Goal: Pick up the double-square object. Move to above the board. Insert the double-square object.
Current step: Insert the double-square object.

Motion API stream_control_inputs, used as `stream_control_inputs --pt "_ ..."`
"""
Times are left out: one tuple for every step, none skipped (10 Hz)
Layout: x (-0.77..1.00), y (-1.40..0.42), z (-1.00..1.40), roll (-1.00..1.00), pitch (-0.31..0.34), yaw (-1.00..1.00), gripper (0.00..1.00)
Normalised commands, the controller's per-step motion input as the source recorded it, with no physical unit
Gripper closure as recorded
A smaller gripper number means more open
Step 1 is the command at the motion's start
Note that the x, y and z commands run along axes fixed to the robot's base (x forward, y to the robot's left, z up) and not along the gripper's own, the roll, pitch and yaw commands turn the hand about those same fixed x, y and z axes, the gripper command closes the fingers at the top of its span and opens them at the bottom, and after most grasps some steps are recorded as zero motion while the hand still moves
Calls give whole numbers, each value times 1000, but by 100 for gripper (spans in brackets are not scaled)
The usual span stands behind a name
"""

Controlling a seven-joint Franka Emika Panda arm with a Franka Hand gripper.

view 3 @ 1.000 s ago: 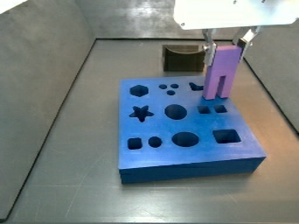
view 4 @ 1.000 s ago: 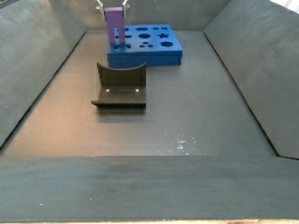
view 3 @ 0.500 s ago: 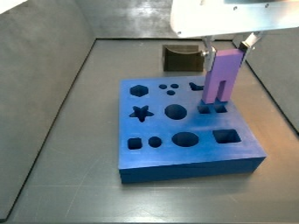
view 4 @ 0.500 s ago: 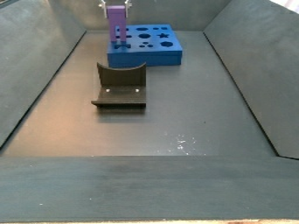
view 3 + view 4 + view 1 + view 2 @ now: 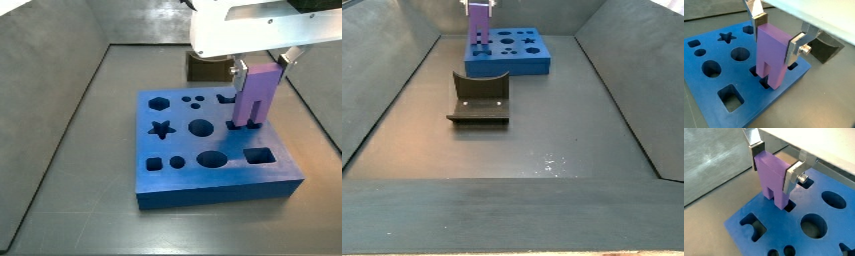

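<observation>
While the tool (image 5: 776, 36) grips 1 double-square object (image 5: 773, 52), its 2 prongs hover above 1 board (image 5: 711, 86) w/ many holes.

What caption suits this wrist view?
Gripper holds the double-square object, prongs above the board.

Matt plastic board (image 5: 711, 85), silvery end effector (image 5: 776, 31)
</observation>
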Motion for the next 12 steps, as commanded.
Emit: stream_control_inputs --pt "529 -117 -103 46 351 -143 100" --pt "506 -180 -106 334 463 -126 100" --pt "383 -326 -103 854 534 -51 100" --pt "326 -97 -146 686 491 0 100" --pt "0 -40 0 171 0 -23 100" --pt "0 0 0 0 -51 0 100" --pt "0 0 0 0 126 0 100" --pt "0 -23 -186 137 97 160 100" --pt "94 -71 -543 191 0 220 100" --pt "503 0 -800 54 246 206 100" --pt "483 -6 -826 80 329 140 100" --pt "483 -20 -720 97 389 117 100"
